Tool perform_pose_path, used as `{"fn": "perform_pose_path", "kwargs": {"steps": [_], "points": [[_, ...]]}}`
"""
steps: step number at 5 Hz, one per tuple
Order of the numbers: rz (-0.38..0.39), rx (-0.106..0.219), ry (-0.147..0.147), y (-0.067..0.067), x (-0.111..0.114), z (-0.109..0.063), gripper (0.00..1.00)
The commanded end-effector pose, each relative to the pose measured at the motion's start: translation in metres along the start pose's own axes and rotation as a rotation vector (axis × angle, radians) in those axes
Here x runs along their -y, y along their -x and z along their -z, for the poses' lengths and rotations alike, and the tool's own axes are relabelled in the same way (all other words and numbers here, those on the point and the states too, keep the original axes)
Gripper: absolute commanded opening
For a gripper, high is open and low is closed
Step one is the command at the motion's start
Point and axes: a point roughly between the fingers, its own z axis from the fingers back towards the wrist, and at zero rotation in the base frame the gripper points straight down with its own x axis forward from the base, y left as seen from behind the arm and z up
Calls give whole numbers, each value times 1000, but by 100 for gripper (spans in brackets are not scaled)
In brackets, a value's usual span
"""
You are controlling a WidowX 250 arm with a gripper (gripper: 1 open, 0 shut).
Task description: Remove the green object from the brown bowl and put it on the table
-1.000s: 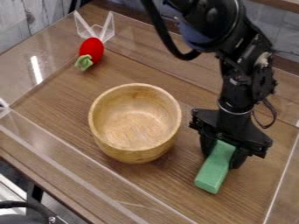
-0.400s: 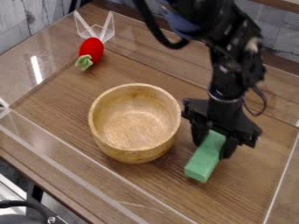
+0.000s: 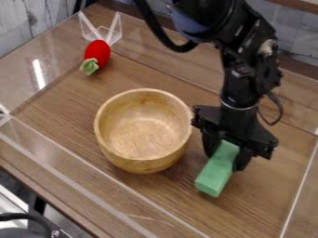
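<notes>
Hand [image 3: 230, 149] clamped on the green object [image 3: 217, 173], outside the brown bowl [image 3: 145, 129], its low end near the counter [image 3: 74, 107]; risks tipping against the bowl if released while tilted.

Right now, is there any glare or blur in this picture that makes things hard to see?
In the camera view, pale glare streaks the clear plastic wall at upper left, softening the red toy a little; the brown bowl and green object read clearly; the end effector is dark, its details lost; the image is generally soft.
</notes>
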Motion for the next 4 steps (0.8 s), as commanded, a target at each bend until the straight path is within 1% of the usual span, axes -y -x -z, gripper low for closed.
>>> {"fn": "perform_pose_path", "kwargs": {"steps": [1,2,3,4], "points": [[11,56,13,-9,3,-18,0],[21,55,13,-11,4,-21,0],[53,51,26,-2,6,-28,100],[-45,74,25,-3,5,-48,100]]}}
